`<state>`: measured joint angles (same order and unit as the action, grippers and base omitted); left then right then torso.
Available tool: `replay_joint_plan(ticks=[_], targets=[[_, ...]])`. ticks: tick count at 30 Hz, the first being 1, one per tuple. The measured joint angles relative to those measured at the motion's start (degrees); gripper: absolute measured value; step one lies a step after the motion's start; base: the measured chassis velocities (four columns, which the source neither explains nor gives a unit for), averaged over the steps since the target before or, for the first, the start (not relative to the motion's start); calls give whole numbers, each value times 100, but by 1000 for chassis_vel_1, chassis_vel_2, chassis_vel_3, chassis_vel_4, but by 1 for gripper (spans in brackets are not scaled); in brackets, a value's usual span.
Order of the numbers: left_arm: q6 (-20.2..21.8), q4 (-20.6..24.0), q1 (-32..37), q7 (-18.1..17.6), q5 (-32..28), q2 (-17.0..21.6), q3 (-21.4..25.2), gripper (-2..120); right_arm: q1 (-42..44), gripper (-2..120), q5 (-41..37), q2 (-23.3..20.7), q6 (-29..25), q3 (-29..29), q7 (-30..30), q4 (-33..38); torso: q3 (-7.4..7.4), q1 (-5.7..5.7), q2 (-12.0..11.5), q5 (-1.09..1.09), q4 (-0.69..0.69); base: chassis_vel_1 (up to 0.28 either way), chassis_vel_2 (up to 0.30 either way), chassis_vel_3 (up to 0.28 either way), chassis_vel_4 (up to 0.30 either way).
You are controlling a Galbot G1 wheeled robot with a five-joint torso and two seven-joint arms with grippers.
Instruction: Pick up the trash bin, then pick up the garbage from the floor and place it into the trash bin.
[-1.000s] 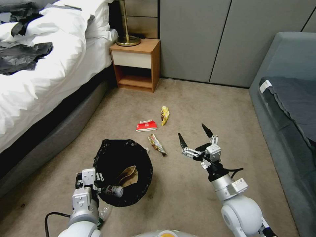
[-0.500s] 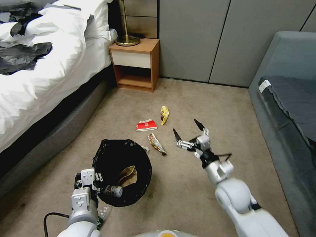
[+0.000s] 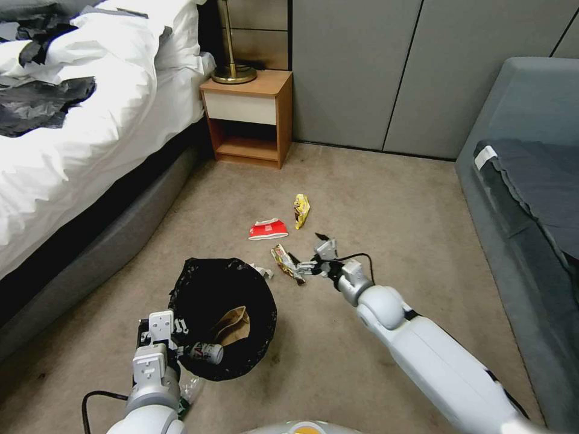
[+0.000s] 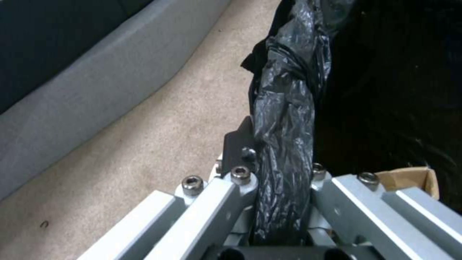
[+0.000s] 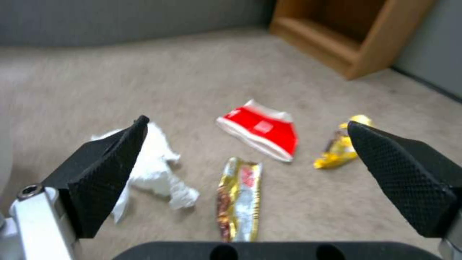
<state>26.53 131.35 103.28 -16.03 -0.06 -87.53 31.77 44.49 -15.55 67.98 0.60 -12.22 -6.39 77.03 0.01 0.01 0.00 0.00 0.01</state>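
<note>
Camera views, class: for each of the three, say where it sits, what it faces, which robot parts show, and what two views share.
Head view: high, facing down at the carpet; both arms, trash bin.
Left wrist view: on the left gripper, shut on the bin's bagged rim.
Right wrist view: behind the open right gripper, facing the litter.
Shared by head and right wrist views: red-and-white packet, yellow wrapper, dark wrapper, tissue.

Beige carpet floor (image 3: 374,199) carries the litter. A red-and-white packet (image 3: 268,229) lies near the centre, a yellow snack wrapper (image 3: 301,210) just at its 2 o'clock, a dark gold-edged wrapper (image 3: 286,264) at its 5 o'clock, and a white tissue (image 5: 154,169) beside that wrapper.
</note>
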Motion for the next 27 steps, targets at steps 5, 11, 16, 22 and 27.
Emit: replay_joint_plan(ticks=[5, 11, 16, 22, 27], targets=[[-6, -19, 29, -2, 24, -25, -9, 2, -509, 100, 268, 267, -157, -537, -286, -992, 0, -1, 0, 0, 0, 0, 0, 0, 0], [-37, -53, 45, -6, 51, -69, -19, 2, -807, 100, 625, 608, -397, -634, -632, -2042, 0, -1, 0, -1, -1, 0, 0, 0, 0], [-57, -69, 49, -12, 64, -93, -26, 2, -915, 100, 821, 898, -568, -495, -889, -2701, 0, -1, 0, 0, 0, 0, 0, 0, 0], [-99, -65, 94, -15, 80, -111, -32, 2, -1059, 100, 777, 1224, -409, -213, -1027, -3424, -1, -1, 0, -1, -1, 0, 0, 0, 0], [-155, -59, 149, -16, 123, -135, -46, 2, -1172, 100, 553, 1378, -154, -92, -1075, -3731, -1, -1, 0, 0, 0, 0, 0, 0, 0]])
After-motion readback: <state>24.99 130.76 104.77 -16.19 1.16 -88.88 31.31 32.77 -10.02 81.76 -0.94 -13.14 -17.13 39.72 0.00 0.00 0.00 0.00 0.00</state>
